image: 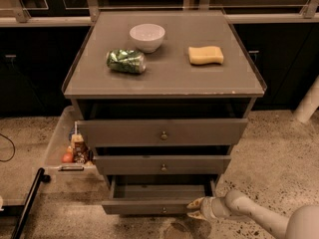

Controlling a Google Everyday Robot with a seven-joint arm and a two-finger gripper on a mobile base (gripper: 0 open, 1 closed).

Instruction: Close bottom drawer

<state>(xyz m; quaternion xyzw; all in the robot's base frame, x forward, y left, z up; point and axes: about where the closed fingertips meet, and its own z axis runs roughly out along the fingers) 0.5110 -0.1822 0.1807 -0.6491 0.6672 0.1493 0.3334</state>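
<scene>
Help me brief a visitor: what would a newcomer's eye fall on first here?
The bottom drawer stands open near the floor, with the robot's pincer low at its right front corner. On the cabinet top sit a white bowl, a crumpled green can and a yellow sponge.
</scene>
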